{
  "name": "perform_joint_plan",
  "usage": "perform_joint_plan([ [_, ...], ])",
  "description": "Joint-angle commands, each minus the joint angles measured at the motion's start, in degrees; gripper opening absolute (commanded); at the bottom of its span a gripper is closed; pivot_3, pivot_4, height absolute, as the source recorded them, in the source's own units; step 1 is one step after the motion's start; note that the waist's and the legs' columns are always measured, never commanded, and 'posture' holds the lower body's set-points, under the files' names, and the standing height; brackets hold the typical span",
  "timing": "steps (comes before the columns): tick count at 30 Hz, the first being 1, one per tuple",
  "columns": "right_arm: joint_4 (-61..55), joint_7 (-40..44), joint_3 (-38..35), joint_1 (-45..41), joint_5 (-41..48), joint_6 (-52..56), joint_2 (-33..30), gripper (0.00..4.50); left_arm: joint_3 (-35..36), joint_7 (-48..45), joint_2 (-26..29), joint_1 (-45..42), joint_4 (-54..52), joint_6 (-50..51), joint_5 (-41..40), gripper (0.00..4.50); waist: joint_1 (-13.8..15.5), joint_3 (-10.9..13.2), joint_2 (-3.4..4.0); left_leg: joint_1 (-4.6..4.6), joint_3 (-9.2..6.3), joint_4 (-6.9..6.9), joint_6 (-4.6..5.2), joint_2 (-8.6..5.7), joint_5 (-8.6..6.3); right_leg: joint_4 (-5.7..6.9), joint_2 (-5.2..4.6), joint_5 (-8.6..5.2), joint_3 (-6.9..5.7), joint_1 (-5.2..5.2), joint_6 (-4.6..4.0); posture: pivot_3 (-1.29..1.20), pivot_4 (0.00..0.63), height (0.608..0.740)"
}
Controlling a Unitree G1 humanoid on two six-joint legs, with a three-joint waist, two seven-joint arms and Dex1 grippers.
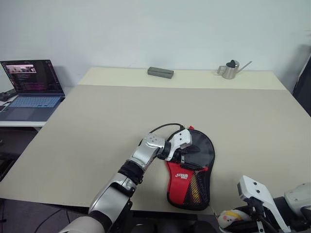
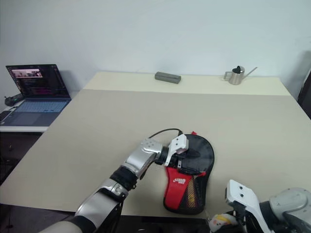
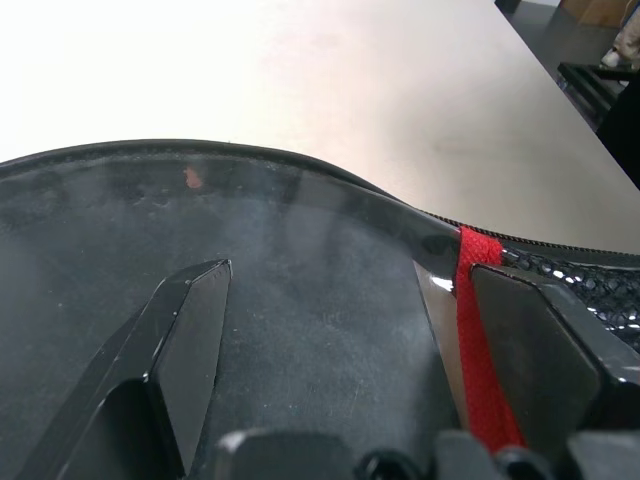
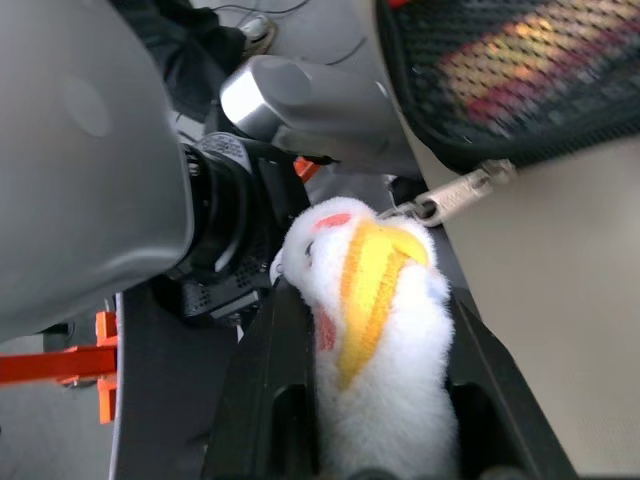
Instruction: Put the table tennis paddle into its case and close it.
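The black fabric case [image 1: 181,183], with a red logo panel and a mesh pocket, lies flat near the table's front edge. Red and yellow stripes of the table tennis paddle [image 4: 520,55] handle show through the mesh; the rest of the paddle is hidden inside. My left gripper [image 1: 187,158] rests on the case's round black part, open, its fingers [image 3: 190,330] spread flat on the dark surface beside a red strip [image 3: 478,300]. Below the table edge, my right gripper [image 4: 372,300] is shut on the white-and-yellow plush charm [image 1: 230,217], whose metal clip [image 4: 450,195] runs to the case's narrow end.
The beige table [image 1: 97,121] stretches far behind the case. At its back edge lie a grey box [image 1: 160,72] and a small metal watering can [image 1: 231,69]. An open laptop [image 1: 31,85] sits on a lower surface to the left.
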Motion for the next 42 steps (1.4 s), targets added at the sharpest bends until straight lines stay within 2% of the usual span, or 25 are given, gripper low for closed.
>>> perform_joint_plan([
  [1, -4.9, 0.0, 4.8, -0.9, 4.3, -0.3, 1.1, 0.70, -5.1, -0.8, 0.1, 3.7, 4.9, 4.6, 4.0, 4.15, 0.1, 0.0, 0.00, -0.01, -0.01, 0.00, 0.01, -0.03, -0.02, -0.01, -0.03, -0.03, -0.02, 0.00, 0.03, 0.00, 0.150, 0.740],
  [7, -5.2, -2.1, 10.7, -4.2, 3.8, -0.6, 2.1, 0.69, -4.8, -0.2, -0.1, 3.8, 4.8, 4.8, 4.1, 4.15, 0.1, 0.0, -0.06, -0.02, -0.01, 0.07, 0.09, -0.13, -0.10, -0.06, -0.12, -0.05, -0.01, 0.05, 0.05, 0.00, 0.150, 0.740],
  [16, -3.4, -4.5, 12.1, -6.4, 3.3, -1.0, 2.7, 0.69, -4.4, 0.4, -0.1, 3.7, 5.1, 4.8, 4.1, 4.15, 0.1, 0.0, -0.08, 0.00, -0.03, 0.09, 0.10, -0.12, -0.11, -0.04, -0.12, -0.05, -0.02, 0.07, 0.06, 0.00, 0.150, 0.740],
  [25, -1.7, -7.2, 8.1, -9.1, 4.1, -1.4, 3.5, 3.57, -4.1, 1.1, -1.1, 2.4, 7.0, 3.9, 4.2, 4.15, 0.1, 0.0, -0.09, 0.02, -0.03, 0.15, 0.10, -0.12, -0.10, -0.02, -0.12, -0.05, -0.02, 0.11, 0.06, 0.00, 0.150, 0.740],
  [35, 2.7, -7.7, -0.7, -14.8, 11.6, -0.9, 3.1, 3.57, -3.2, 2.0, -2.9, 0.4, 9.8, 2.3, 3.9, 4.15, 0.3, 0.0, -0.18, 0.23, 0.01, 0.18, 0.10, -0.15, -0.10, -0.03, -0.16, -0.04, 0.01, 0.22, 0.08, 0.00, 0.150, 0.740],
  [42, 16.6, -11.6, 1.3, -25.8, 3.4, -6.1, 7.9, 3.57, -2.1, 0.4, -2.2, 0.7, 3.8, 2.7, 2.0, 4.15, 0.0, 0.1, -0.31, 0.26, 0.09, 0.09, 0.10, -0.14, -0.11, -0.01, -0.16, -0.04, 0.11, 0.21, 0.07, 0.00, 0.150, 0.740],
])
